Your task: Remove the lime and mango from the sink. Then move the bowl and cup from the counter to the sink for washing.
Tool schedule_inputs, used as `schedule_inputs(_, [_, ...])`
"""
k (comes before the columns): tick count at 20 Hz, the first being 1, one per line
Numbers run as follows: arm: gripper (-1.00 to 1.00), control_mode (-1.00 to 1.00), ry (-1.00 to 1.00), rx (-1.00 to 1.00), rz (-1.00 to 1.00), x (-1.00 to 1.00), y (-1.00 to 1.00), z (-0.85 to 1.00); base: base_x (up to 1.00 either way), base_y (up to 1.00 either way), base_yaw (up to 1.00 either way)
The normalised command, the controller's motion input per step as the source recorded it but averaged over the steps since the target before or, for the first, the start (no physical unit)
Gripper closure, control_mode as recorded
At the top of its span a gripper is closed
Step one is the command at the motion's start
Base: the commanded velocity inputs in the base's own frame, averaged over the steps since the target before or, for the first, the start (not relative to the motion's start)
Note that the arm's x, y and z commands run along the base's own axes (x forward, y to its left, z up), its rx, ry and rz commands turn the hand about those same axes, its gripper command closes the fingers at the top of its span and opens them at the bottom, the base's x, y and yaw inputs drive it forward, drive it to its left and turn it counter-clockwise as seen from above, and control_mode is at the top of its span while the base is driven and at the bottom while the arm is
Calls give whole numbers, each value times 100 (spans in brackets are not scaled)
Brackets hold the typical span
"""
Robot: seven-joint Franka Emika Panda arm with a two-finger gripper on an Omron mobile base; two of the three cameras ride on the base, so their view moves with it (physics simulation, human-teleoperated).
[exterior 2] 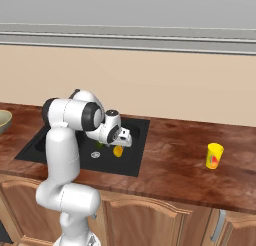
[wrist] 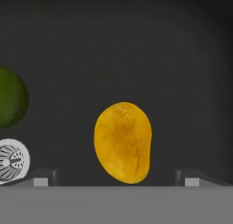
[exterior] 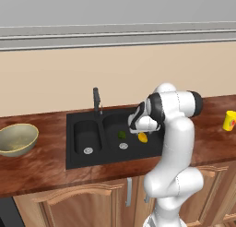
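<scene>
The yellow-orange mango (wrist: 123, 142) lies on the black floor of the sink's large basin, straight between my two finger tips. My gripper (wrist: 117, 177) is open and hangs just above it, holding nothing. The dark green lime (wrist: 10, 98) rests to the mango's left, beside the round silver drain (wrist: 11, 160). From the base, my hand (exterior: 144, 124) is lowered over the sink (exterior: 70, 143), with the mango (exterior: 143, 137) and lime (exterior: 121, 134) under it. The olive-tan bowl (exterior: 17, 138) sits on the counter (exterior: 46, 168) at the far left. The yellow cup (exterior 2: 214, 156) stands on the counter to the right.
A dark faucet (exterior: 96, 100) rises behind the divider between the two basins. The small basin with its own drain (exterior: 88, 150) lies left of the large one. A beige wall backs the counter, and light wooden cabinets (exterior 2: 150, 220) run below it.
</scene>
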Motion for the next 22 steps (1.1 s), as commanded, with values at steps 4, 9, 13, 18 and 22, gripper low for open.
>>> schedule_inputs(4, [-100,-100,0,0,0,6,0,-13,0,0,0])
schedule_inputs(9, [-100,-100,0,0,0,5,-1,-13,0,0,0])
schedule_inputs(13, [-100,-100,0,0,0,7,-3,-11,0,0,0])
schedule_inputs(18, [-100,-100,0,0,0,8,-4,-13,0,0,0])
schedule_inputs(22, [-100,-100,0,0,0,7,-4,-13,0,0,0])
